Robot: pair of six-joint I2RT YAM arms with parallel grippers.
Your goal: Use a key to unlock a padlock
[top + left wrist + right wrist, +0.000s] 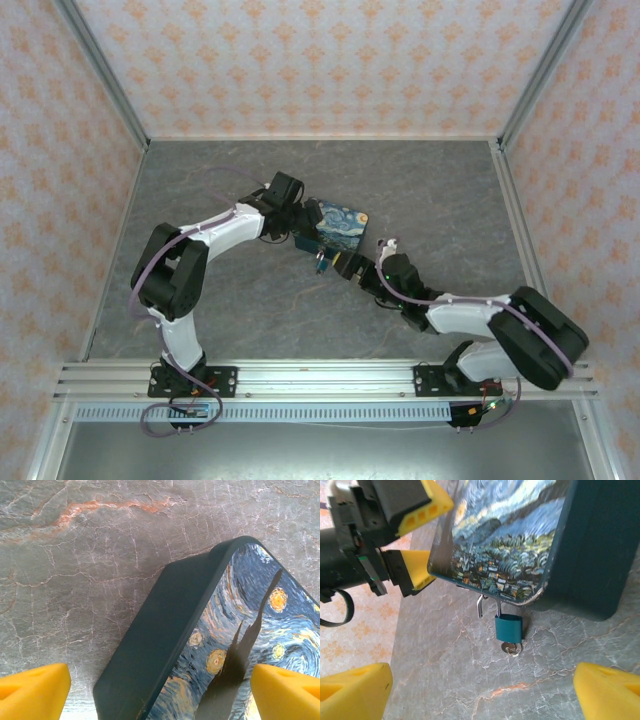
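Jaws first: both pairs stand wide apart, and neither is clamped on anything. Between the tips of my right gripper [480, 692] there is nothing but bare stone, and I judge it hangs back there so its camera gets a clean look at the lock. My left gripper [159, 692] straddles one end of the box [165, 630], the blue one with the swirling night sky on its lid. One fingertip sits clear of the dark side wall with grey surface [75, 580] showing between them; the other overlaps the painted lid, and I cannot tell whether it touches. That stance reads to me as bracing, ready to stop the box sliding or turning while the lock is worked. Out past the right tips, the padlock [508, 627] sits at the box's front edge, its thin metal loop hooked through the catch and its small teal body pointing towards me. The key [511, 648] is in the bottom of the body, its silver head sticking out. One leg of the loop seems to end free beside the body, so the lock may already be sprung, though I am not sure.
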